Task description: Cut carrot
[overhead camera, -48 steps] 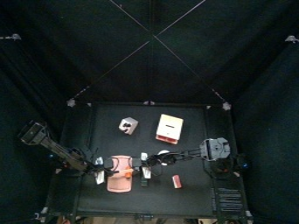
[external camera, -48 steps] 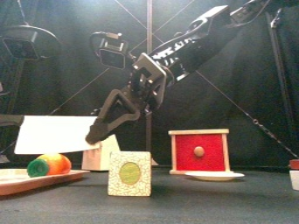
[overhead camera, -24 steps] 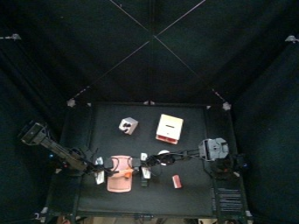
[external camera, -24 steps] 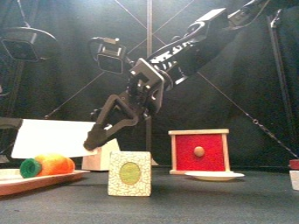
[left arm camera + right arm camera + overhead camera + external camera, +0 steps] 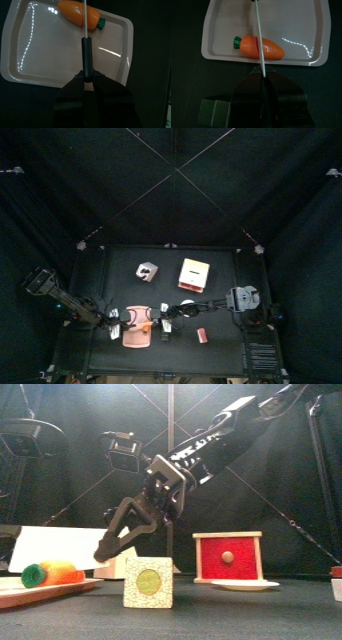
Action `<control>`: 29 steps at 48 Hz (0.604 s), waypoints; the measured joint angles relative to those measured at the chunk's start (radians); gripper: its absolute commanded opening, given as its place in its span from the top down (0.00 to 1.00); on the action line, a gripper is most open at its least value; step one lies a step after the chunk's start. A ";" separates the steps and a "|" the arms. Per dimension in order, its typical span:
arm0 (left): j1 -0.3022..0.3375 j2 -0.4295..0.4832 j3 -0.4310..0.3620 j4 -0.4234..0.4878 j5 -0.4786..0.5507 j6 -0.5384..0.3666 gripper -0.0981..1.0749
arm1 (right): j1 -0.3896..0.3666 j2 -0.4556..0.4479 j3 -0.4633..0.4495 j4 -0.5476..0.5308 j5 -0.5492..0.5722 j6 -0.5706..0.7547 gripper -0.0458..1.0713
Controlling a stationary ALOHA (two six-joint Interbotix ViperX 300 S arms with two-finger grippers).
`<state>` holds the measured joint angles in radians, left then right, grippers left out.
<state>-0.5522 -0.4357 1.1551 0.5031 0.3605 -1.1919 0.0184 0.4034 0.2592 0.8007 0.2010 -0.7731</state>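
The carrot (image 5: 261,47) is seen lying on the pale tray (image 5: 314,30), just ahead of both hands. The tip of the knife's blade is gripped by the right hand (image 5: 266,82), and its dark handle (image 5: 85,47) by the left hand (image 5: 87,82), the knife reaching over the carrot.

Glossy pale plastic tray (image 5: 40,60); smooth orange plastic-looking carrot (image 5: 261,48); matt black table (image 5: 191,80); flat white knife blade.
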 measured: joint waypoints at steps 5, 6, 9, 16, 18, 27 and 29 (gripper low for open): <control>0.002 0.002 0.000 0.000 0.000 0.000 0.56 | -0.002 0.009 -0.002 0.002 0.000 0.000 0.59; 0.000 0.002 0.000 0.000 -0.002 0.002 0.56 | 0.000 0.009 -0.002 0.002 0.000 0.000 0.59; 0.000 0.003 0.000 0.000 -0.002 0.000 0.56 | 0.000 0.012 -0.003 0.003 0.000 0.000 0.59; 0.002 0.014 0.000 0.000 -0.005 0.000 0.56 | 0.000 0.018 -0.005 0.012 0.000 0.000 0.59; 0.002 0.018 0.000 0.000 -0.009 0.000 0.56 | -0.002 0.020 -0.005 0.012 0.000 0.000 0.59; 0.006 0.048 0.002 0.000 -0.040 0.000 0.56 | 0.000 0.029 -0.011 0.015 0.000 0.000 0.59; 0.008 0.052 0.003 0.000 -0.043 0.000 0.56 | 0.000 0.032 -0.012 0.015 0.000 0.000 0.59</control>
<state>-0.5446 -0.3835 1.1582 0.5031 0.3175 -1.1919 0.0184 0.4357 0.2470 0.8161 0.2010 -0.7731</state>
